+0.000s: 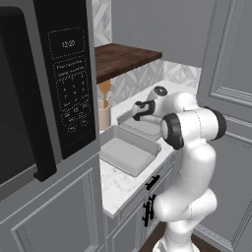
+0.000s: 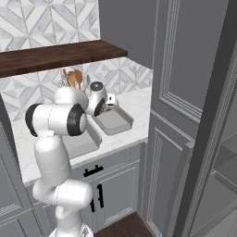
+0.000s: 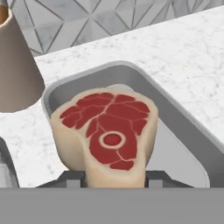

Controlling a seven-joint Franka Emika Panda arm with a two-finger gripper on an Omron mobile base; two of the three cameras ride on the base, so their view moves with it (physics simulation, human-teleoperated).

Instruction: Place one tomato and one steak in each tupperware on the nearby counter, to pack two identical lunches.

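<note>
Two tupperwares, left base view: shallow grey rectangular trays with rounded corners lie end to end on the counter (image 1: 123, 189), the near tupperware (image 1: 126, 153) in front, the far tupperware (image 1: 142, 126) partly behind the arm.
Arm pose, left base view: the white arm rises from the lower right, bends at a dark-ringed elbow and reaches left and forward, so that the gripper (image 1: 138, 109) hangs over the far tupperware.
Writing, left base view: a black microwave panel (image 1: 69, 74) shows "12:20" at its top; the keypad text below is too small to read.
Materials, left base view: white veined stone worktop, grey panelled cabinets with black handles, a dark brown wooden shelf (image 1: 123, 58), a beige utensil holder (image 1: 104, 113) with wooden utensils.

Arm pose, right base view: the arm rises from the lower left, its forearm points away from the camera, and the hand sits above the far tupperware, which lies beside a grey panelled tall cabinet (image 2: 185, 92).
Backsplash, right base view: grey and white geometric tiles.

Claw, hand view: the dark fingers (image 3: 72, 178) are clenched on the pale fat edge of the steak (image 3: 107, 133).
Steak, hand view: a raw T-bone shape, red marbled meat with a round bone ring, upright over the far tupperware's grey floor.
Surroundings, hand view: the beige holder stands just beside the tray's corner.
</note>
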